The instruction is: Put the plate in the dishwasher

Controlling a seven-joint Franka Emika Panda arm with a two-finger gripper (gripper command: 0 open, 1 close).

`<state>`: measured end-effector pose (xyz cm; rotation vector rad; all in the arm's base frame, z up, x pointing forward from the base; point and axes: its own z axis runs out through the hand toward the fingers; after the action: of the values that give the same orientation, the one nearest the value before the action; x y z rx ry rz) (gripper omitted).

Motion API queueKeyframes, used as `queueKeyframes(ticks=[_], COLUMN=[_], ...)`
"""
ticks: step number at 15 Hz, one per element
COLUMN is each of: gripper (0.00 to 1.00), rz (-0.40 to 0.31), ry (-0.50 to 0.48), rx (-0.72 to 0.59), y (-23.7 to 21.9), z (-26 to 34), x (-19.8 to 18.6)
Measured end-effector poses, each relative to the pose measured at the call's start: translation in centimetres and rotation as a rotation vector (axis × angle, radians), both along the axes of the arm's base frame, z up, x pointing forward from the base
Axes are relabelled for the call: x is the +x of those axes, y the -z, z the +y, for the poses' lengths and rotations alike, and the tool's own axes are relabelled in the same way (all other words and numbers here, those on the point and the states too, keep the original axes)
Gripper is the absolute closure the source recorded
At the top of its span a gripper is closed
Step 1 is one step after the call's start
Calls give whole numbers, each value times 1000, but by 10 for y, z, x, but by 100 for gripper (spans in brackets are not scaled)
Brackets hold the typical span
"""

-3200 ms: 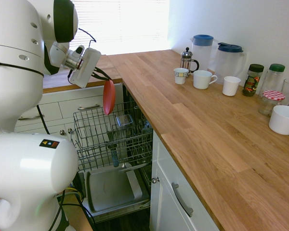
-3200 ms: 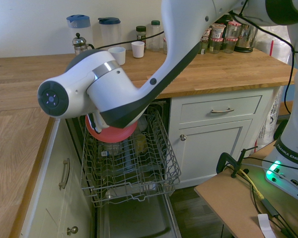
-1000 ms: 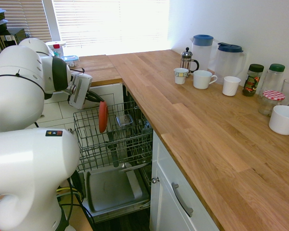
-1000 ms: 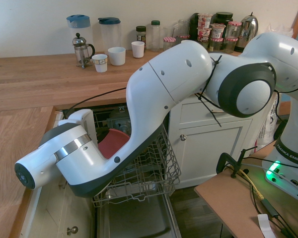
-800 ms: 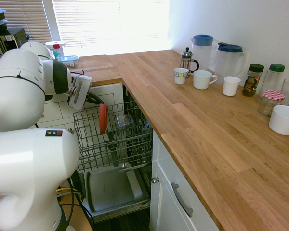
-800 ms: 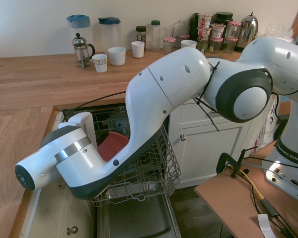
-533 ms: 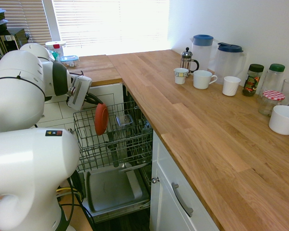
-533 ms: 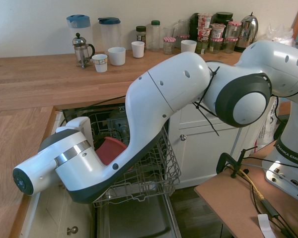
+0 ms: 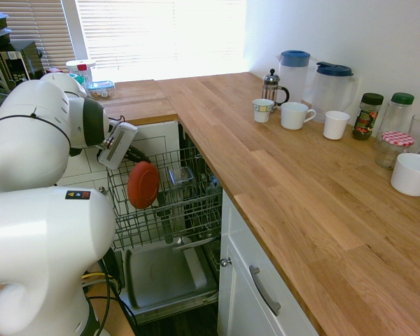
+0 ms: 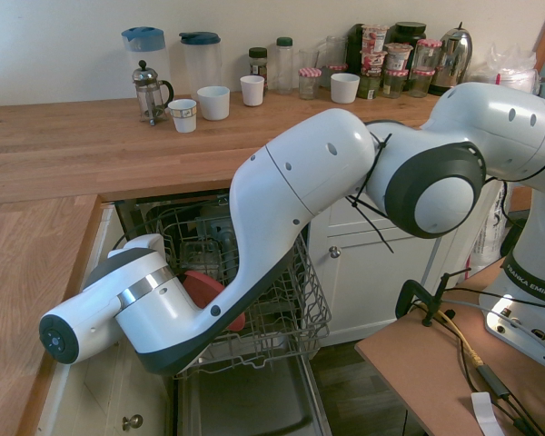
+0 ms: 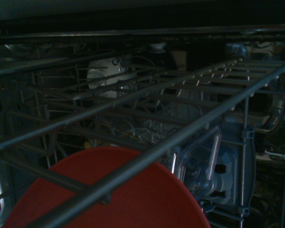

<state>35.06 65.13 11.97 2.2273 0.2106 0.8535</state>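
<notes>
Looking from the first exterior view, you see the gripper [image 9: 134, 158] clenched on the plate [image 9: 143, 185], held on edge to slot into the dishwasher [image 9: 166, 203] rack. Opposite, the arm hides most of it. From the wrist, rack wires cross it.

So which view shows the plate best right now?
First exterior view: the plate shows as an almost full red disc at the dishwasher rack. Second exterior view shows only a sliver behind the arm; wrist view shows it dim, behind rack wires.
</notes>
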Motion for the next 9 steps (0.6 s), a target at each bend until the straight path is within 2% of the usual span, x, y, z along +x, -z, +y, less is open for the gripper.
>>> queueKeyframes(ticks=[1,9], gripper=[0,0], rz=[3,19], ry=[-5,-25], rx=[4,18], y=[0,0], z=[1,2], x=[1,-2])
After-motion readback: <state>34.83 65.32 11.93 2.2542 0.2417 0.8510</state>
